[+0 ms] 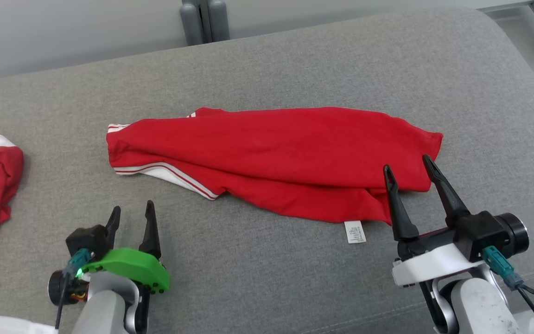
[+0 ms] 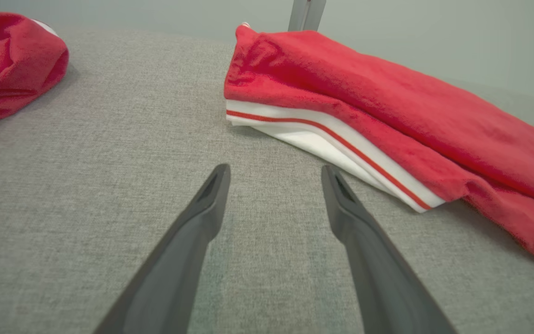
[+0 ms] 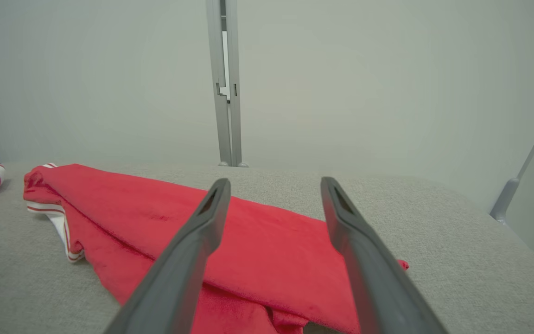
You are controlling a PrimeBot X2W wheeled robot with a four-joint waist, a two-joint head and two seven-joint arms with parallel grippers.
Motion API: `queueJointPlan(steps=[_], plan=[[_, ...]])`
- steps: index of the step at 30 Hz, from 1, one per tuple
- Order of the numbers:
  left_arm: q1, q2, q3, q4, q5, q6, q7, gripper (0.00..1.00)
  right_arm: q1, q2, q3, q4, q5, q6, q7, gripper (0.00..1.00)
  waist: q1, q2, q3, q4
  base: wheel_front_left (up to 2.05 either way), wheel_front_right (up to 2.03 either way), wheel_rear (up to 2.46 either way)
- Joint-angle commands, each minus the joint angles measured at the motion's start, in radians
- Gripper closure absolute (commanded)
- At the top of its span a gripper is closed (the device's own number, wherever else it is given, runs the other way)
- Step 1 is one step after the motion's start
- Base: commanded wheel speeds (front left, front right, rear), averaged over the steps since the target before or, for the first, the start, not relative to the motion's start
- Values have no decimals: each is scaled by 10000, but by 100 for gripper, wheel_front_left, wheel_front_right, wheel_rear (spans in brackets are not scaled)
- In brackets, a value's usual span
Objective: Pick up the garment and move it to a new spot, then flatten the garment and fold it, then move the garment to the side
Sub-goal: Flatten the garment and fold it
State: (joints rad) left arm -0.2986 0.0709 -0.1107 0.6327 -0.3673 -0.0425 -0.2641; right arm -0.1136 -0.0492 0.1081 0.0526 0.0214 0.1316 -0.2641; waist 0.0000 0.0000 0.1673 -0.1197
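Label (image 1: 355,232) pokes out beneath the folded garment (image 1: 276,153) in the head view.

light: bright, even, diffuse | shadows: faint, soft | wrist views: wide-angle distortion

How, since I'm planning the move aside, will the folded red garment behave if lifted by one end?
Probably floppy: the red garment lies in soft, sagging layers, so lifting one end would likely undo the fold. Pushed, it may bunch rather than slide on the textured grey cushion.
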Motion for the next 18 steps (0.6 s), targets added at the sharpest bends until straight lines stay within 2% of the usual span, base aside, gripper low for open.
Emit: queueJointPlan(steps=[1,6,15,16,17,18], plan=[[-463,107,-83,497,132,-111,-3,0,-167,-23,-19,-29,-109,-18,-4,0,0,0,273,-184,0,0,0],[-1828,98,-261,1958,175,-393,-4,0,-308,-23,-163,-107,-168,-18,-3,0,0,0,853,-398,0,0,0],[-3136,-11,-351,3119,142,-700,9,0,-674,-18,-264,-293,-150,-18,-4,0,0,0,1721,-563,0,0,0],[-3194,-7,-347,3146,220,-682,17,68,-692,-20,-275,-300,-145,-18,-3,0,0,0,1763,-559,0,0,0],[-3206,-11,-364,3159,269,-692,17,100,-718,-20,-278,-313,-139,-18,-3,0,0,0,1788,-558,0,0,0],[-3199,-31,-321,3099,228,-722,18,100,-742,-20,-291,-323,-131,-18,-3,0,0,0,1804,-550,0,0,0]])
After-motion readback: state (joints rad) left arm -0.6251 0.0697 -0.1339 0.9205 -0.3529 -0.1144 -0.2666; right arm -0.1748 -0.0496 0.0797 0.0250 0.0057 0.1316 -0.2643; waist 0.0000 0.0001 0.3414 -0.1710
